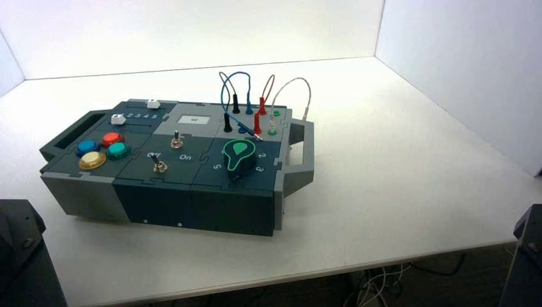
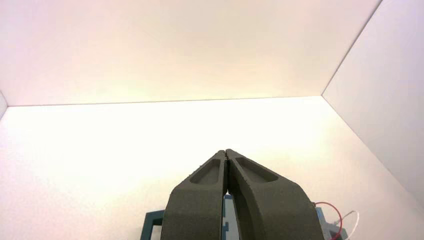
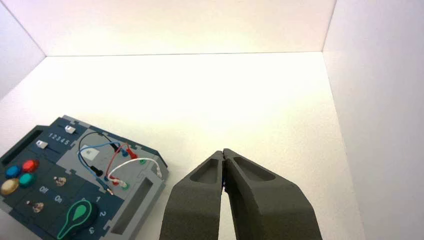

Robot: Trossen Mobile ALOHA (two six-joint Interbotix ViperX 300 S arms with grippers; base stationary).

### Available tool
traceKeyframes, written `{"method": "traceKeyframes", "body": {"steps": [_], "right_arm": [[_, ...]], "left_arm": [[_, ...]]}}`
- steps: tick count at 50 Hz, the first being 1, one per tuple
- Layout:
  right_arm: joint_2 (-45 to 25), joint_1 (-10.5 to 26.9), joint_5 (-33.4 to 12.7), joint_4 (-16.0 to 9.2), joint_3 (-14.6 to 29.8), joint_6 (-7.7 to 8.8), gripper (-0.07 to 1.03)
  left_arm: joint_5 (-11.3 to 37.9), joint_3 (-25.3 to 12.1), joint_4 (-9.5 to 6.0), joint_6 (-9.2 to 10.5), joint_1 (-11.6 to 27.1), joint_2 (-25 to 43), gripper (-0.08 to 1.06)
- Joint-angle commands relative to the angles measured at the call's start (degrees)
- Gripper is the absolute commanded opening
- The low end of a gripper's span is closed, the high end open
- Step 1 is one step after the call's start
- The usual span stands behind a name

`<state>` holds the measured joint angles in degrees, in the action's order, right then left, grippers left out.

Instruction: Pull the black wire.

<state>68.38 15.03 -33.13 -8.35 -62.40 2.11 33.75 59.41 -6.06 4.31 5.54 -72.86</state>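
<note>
the box (image 1: 153,198) on the surface (image 1: 396,192); both arms parked at the near left and near right, fingers closed and empty. the blue wire (image 1: 225,87) crosses the far right part. the black wire (image 1: 222,75), far right, looks light and springy; best gripped by a plug (image 1: 236,103).
</note>
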Motion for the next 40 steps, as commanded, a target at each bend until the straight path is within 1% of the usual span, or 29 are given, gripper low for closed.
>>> {"method": "traceKeyframes", "body": {"steps": [1, 19, 23, 29, 34, 40], "right_arm": [[-0.44, 0.0, 0.26, -0.26, 0.7, -0.09, -0.02], [-0.88, 0.09, 0.26, -0.26, 0.7, -0.09, -0.02], [-1.23, 0.09, 0.35, -0.26, 0.62, -0.09, -0.02], [-1.76, 0.09, 0.35, -0.26, 0.7, -0.09, -0.02], [-2.46, 0.09, 0.44, -0.26, 0.7, -0.09, -0.02], [-2.55, 0.09, 0.62, -0.26, 0.7, -0.09, -0.02]], "left_arm": [[-0.62, -0.53, 0.0, 0.0, 0.26, 0.79, -0.03], [-0.62, -0.53, -0.18, 0.0, 0.7, 1.49, -0.03], [-0.79, -0.44, -0.79, -0.09, 1.76, 1.67, -0.03], [-0.88, 0.09, -1.76, 0.0, 4.83, 3.69, -0.03], [-0.97, 0.53, -1.76, 0.0, 7.29, 7.03, -0.03], [-0.97, 0.18, -1.58, -0.35, 10.46, 12.3, -0.03]]}}
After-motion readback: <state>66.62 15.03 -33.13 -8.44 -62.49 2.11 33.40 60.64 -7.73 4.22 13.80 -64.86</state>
